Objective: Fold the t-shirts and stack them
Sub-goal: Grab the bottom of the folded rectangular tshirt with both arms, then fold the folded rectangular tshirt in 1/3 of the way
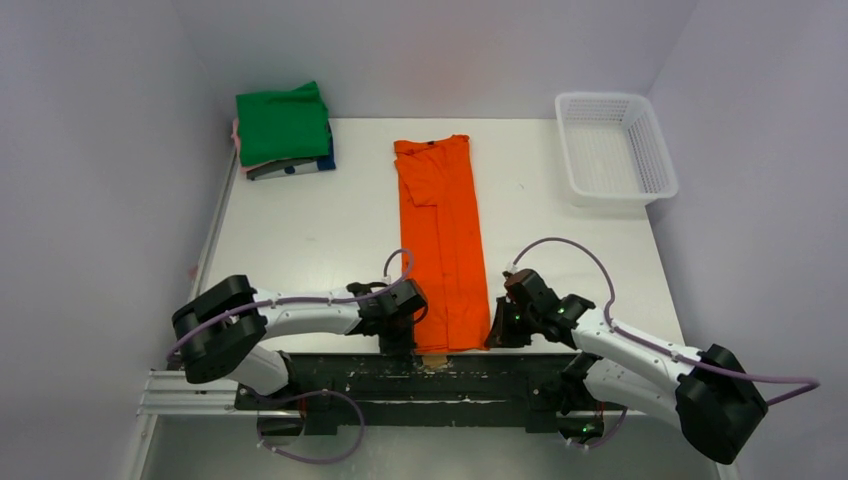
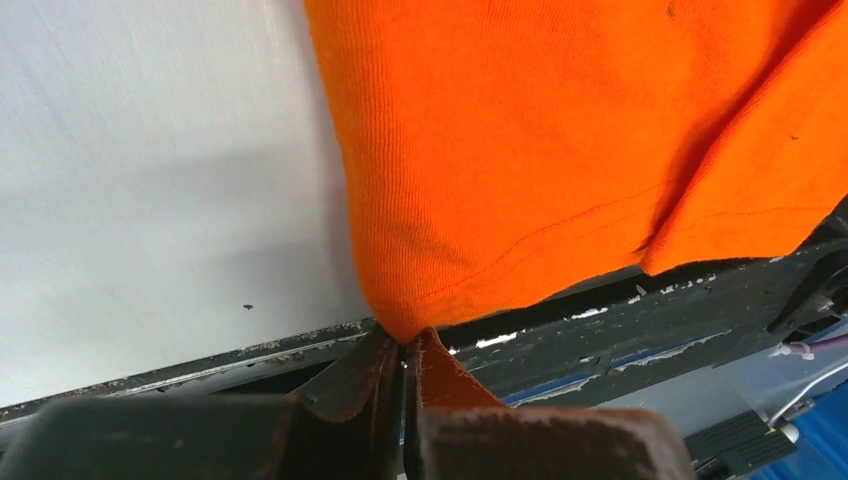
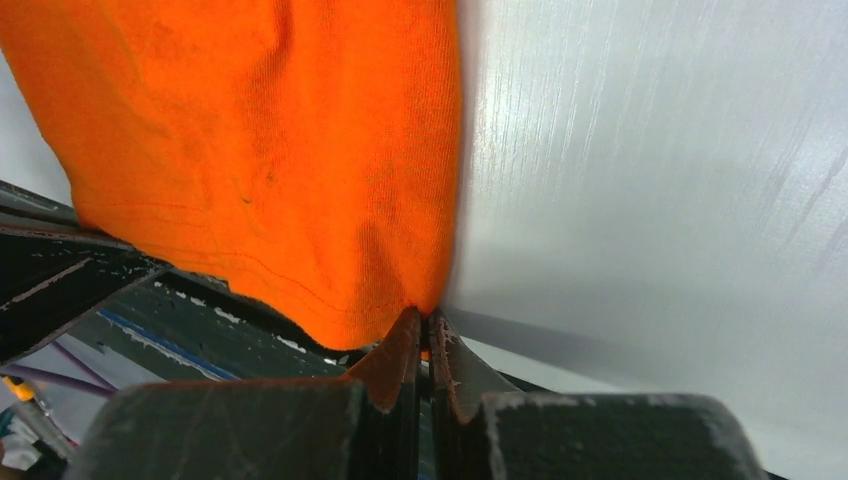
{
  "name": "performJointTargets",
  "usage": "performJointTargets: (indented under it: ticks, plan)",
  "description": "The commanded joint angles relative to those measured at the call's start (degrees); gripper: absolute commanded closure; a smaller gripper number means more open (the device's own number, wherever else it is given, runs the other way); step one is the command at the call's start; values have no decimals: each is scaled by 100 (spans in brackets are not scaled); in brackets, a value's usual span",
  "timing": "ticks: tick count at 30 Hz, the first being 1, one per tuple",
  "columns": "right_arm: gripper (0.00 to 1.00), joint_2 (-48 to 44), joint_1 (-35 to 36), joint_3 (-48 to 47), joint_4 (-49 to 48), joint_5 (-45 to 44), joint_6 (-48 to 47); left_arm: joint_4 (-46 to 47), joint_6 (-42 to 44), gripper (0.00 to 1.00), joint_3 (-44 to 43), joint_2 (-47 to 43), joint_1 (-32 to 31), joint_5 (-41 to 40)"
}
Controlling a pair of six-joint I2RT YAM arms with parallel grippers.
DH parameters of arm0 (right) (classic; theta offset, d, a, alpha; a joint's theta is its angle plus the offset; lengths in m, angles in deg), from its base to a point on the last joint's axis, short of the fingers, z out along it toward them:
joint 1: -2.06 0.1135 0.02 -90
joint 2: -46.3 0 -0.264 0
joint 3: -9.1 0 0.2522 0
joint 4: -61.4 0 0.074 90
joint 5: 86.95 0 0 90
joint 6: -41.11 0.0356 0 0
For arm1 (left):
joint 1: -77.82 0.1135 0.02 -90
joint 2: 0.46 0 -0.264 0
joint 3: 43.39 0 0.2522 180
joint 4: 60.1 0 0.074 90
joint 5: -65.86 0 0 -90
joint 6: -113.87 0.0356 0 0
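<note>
The orange t-shirt (image 1: 443, 235) lies as a long narrow strip down the middle of the table, sleeves folded in, collar at the far end. My left gripper (image 1: 412, 335) is shut on its near left hem corner (image 2: 405, 322). My right gripper (image 1: 494, 335) is shut on its near right hem corner (image 3: 428, 300). Both corners sit at the table's near edge. A stack of folded t-shirts stands at the far left corner, green (image 1: 283, 123) on top, pink (image 1: 240, 150) and dark blue (image 1: 322, 163) edges showing beneath.
A white plastic mesh basket (image 1: 613, 147) stands at the far right corner. The black mounting rail (image 1: 420, 372) runs along the table's near edge just under both grippers. White walls close in on the left, back and right.
</note>
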Motion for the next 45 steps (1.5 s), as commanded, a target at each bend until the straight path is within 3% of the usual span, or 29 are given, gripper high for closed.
performJointTargets:
  ticks: [1, 8, 13, 19, 32, 41, 42, 44, 45]
  plan:
    - [100, -133, -8, -233, 166, 90, -225, 165, 248, 100, -167, -214, 45, -669]
    - [100, 21, -4, -961, 351, 21, -434, 65, 780, 100, -459, -702, 168, -1085]
    - [100, 525, -61, -1760, 612, -354, -760, 181, 1185, 100, -688, -628, 810, -615]
    - [100, 1478, -836, -2786, 458, -135, -1236, -184, 1731, 100, -1639, -347, 1485, -571]
    - [100, 3796, -1897, -4993, -272, -179, -1874, -752, 2354, 100, -3808, 1450, 2802, -523]
    - [100, 5193, -2245, -6023, -426, -13, -1927, -1019, 2618, 100, -4890, 2720, 3271, -62]
    - [100, 5371, -2284, -6190, -345, 18, -1942, -964, 2627, 98, -4931, 2808, 3318, -3]
    - [98, 5627, -2305, -6420, -321, 0, -1946, -936, 2707, 81, -5149, 3070, 3400, 131]
    - [91, 5713, -2318, -6504, -374, -45, -1937, -966, 2770, 72, -5314, 3228, 3451, 182]
